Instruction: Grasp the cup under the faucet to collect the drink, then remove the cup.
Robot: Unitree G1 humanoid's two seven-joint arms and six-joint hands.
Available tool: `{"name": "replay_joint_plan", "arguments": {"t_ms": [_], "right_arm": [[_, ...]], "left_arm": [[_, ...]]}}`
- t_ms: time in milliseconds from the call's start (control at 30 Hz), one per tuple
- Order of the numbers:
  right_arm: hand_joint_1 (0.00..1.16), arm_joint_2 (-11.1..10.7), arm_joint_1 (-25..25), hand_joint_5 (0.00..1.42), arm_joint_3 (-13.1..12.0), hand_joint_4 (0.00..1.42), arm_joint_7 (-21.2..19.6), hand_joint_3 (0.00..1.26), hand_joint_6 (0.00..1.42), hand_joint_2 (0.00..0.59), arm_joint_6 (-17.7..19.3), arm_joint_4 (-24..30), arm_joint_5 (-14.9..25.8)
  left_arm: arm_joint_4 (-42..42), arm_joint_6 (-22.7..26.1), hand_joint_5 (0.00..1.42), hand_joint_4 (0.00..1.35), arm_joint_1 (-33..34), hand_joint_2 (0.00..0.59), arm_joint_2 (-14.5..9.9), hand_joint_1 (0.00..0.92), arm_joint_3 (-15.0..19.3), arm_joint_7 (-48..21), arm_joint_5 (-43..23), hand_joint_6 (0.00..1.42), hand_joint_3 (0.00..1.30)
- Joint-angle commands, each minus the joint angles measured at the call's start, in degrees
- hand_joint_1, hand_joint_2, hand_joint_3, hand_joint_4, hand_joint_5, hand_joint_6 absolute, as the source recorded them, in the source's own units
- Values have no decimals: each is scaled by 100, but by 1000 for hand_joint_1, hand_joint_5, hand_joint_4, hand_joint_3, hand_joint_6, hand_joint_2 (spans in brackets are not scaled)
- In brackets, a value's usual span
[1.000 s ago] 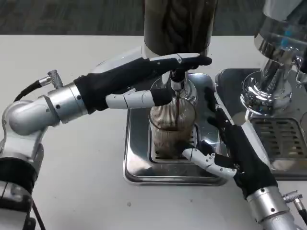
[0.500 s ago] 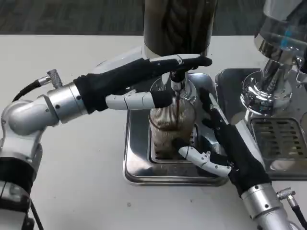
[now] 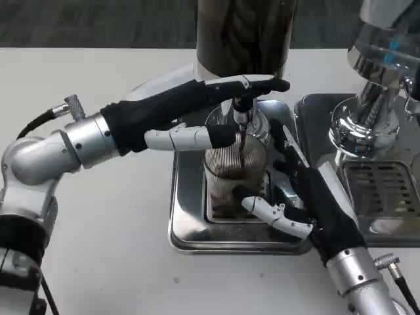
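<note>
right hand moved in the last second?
Yes. The right hand has slid up-left in the head view, toward the ribbed cup on the steel drip tray; its white thumb now reaches the cup's base.

No readable text, label, brand, number or sign anywhere. Checked the dark dispenser, the ribbed cup, the steel drip tray, the second machine at right and the white table: all surfaces plain or too reflective to show any lettering.
</note>
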State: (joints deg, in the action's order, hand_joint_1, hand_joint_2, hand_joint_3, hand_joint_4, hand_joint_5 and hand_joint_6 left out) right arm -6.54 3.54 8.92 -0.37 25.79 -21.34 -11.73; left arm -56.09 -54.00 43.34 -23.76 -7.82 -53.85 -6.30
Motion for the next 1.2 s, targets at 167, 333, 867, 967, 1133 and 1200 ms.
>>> {"name": "replay_joint_plan", "arguments": {"t_ms": [167,333,867,967,1133,1200], "right_arm": [[666,78,146,0,-30,0,86,0,95,212,131,-199,114],[661,115,212,0,-30,0,86,0,95,215,182,-345,142],[644,161,375,0,-117,0,134,5,111,212,252,-596,215],[643,179,388,0,-117,0,137,5,112,212,264,-680,245],[635,174,366,0,-118,2,138,5,121,219,295,-688,245],[633,174,365,0,-122,2,141,8,124,220,302,-677,252]], "left_arm": [[-119,148,80,70,-190,76,-105,0,-165,-169,350,7,159],[-109,152,80,70,-197,76,-105,0,-166,-164,352,7,159],[-122,165,79,71,-191,73,-97,0,-160,-153,350,8,168],[-121,159,79,75,-209,71,-90,0,-137,-137,325,13,168],[-121,176,79,79,-233,69,-78,0,-80,-149,247,17,169],[-111,209,79,80,-232,68,-50,0,-20,-182,150,18,169]]}}
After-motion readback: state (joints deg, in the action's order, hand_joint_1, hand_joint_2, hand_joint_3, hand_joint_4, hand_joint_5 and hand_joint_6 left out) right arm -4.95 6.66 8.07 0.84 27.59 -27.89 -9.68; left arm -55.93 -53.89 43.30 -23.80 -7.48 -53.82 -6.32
